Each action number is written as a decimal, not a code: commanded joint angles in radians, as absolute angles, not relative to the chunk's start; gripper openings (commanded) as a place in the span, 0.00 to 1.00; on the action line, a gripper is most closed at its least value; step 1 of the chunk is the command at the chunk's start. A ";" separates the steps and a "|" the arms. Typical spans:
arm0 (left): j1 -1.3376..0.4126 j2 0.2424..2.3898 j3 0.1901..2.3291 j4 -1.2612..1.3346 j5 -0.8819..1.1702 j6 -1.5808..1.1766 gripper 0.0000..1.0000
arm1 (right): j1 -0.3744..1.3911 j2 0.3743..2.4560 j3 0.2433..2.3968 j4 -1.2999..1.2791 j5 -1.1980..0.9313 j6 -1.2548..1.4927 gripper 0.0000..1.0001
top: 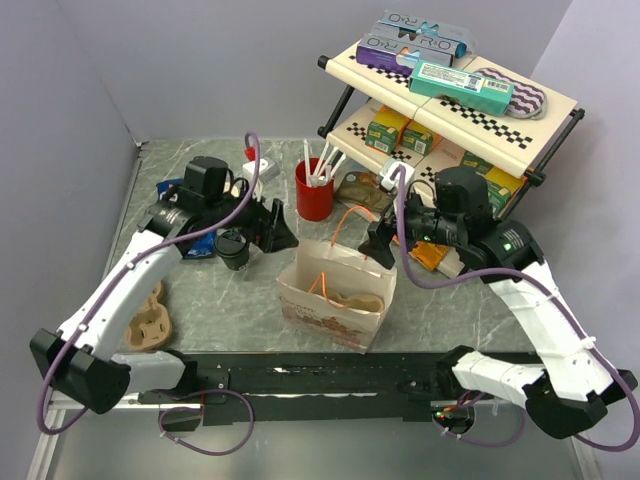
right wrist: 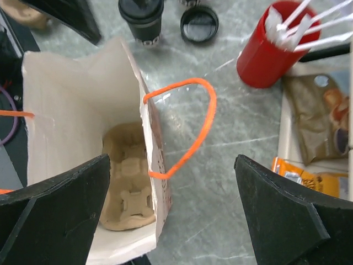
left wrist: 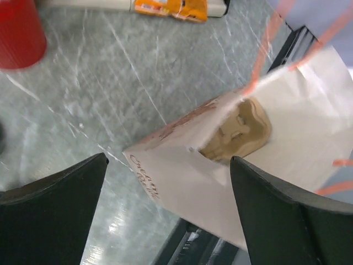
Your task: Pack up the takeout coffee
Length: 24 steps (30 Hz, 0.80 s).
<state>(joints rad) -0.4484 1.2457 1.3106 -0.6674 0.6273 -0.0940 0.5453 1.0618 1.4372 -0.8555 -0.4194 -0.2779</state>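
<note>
Left pincer [left wrist: 168,159], right pincer [right wrist: 172,159] spread, empty (coffee cup [top: 233,250] stands near bag [top: 335,300]).

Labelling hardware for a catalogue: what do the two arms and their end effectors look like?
The left arm and right arm have white shells with black joints and bases. The left end effector and right end effector are black, with two broad wedge-shaped fingers. A purple cable trails along each arm; a green light glows on the right one.
</note>
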 commanded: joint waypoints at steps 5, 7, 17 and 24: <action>-0.469 1.038 1.327 -0.688 0.851 0.458 0.97 | 0.546 1.132 1.480 -0.758 -0.469 -0.285 0.97; -0.491 1.071 1.360 -0.722 0.886 0.515 0.97 | 0.548 1.164 1.500 -0.758 -0.482 -0.282 0.94; -0.693 1.299 1.542 -0.828 0.965 0.755 0.99 | 0.546 1.198 1.468 -0.733 -0.508 -0.242 0.88; -0.790 1.385 1.682 -0.919 0.954 0.847 0.80 | 0.537 1.210 1.444 -0.718 -0.526 -0.218 0.78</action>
